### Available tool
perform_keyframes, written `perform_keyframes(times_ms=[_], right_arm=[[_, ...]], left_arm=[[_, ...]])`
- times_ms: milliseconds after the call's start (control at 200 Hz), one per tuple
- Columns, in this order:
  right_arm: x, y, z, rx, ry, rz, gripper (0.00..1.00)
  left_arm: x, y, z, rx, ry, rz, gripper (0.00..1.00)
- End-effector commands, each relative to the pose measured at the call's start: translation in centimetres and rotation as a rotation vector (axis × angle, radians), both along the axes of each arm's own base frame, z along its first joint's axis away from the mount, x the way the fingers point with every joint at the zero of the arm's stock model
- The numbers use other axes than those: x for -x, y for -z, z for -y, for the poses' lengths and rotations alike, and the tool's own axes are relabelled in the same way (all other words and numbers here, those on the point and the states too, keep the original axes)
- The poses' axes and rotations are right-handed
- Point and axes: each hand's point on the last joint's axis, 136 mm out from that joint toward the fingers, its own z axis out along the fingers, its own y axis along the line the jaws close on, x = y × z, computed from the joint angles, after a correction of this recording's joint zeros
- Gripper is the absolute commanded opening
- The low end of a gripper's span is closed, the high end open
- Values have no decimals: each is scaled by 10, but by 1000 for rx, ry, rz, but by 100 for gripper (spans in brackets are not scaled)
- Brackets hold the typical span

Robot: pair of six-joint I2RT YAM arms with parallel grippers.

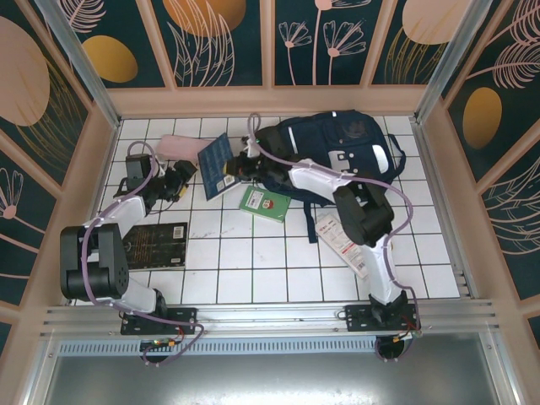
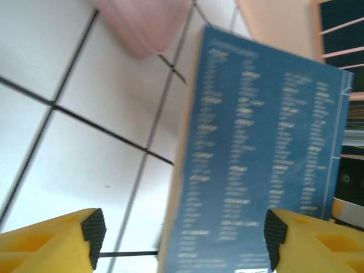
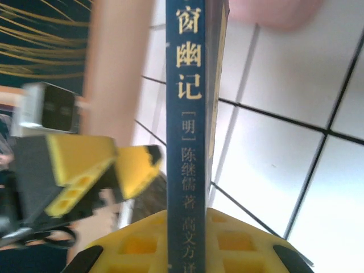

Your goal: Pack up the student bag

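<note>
- Top view: student bag [image 1: 337, 148] lies on the tabletop [image 1: 253, 261], just right of the blue book [image 1: 213, 160].
- Left wrist: left tool [image 2: 185, 236] released, jaws spread before the blue book.
- Right wrist: right tool [image 3: 187, 250] clenched on the blue book's spine.

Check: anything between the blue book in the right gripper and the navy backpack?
Nothing visible. The blue book, held by the right gripper, sits just left of the large navy fabric backpack; the green book lies flat on the tiles nearer the arms, off that line.
</note>
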Motion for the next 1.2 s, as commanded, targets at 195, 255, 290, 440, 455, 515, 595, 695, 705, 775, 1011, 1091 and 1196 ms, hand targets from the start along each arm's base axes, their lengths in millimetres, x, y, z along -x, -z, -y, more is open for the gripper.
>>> perform_keyframes(times_ms=[195, 255, 290, 440, 455, 515, 595, 695, 705, 775, 1011, 1091, 1196], right_arm=[[22, -119, 0, -387, -157, 106, 0], [24, -124, -1, -416, -171, 98, 0], [25, -126, -1, -429, -176, 93, 0], [29, -130, -4, -457, -207, 76, 0], [30, -129, -5, -458, -212, 73, 0], [33, -129, -7, -463, -224, 67, 0], [33, -126, -6, -459, -220, 58, 0], [33, -124, -5, -454, -215, 56, 0], [33, -124, -5, -454, -214, 56, 0], [31, -121, -4, -449, -208, 53, 0], [23, -106, -1, -389, -177, 51, 9], [17, -94, 1, -321, -151, 60, 17], [-3, -65, 19, -151, -45, 55, 40]], left_arm=[[-16, -79, 30, 225, 110, 238, 76], [-16, -88, 35, 234, 126, 263, 76], [-16, -92, 37, 235, 134, 271, 76], [-17, -104, 42, 255, 150, 304, 70], [-17, -104, 42, 259, 150, 306, 69], [-17, -113, 44, 285, 156, 328, 65], [-16, -124, 46, 322, 163, 360, 61], [-15, -135, 48, 340, 179, 388, 58], [-14, -136, 49, 341, 182, 389, 58], [-11, -144, 51, 358, 199, 408, 55], [-8, -152, 50, 358, 194, 424, 8], [-11, -148, 48, 329, 174, 406, 0], [-13, -145, 46, 300, 167, 399, 0]])
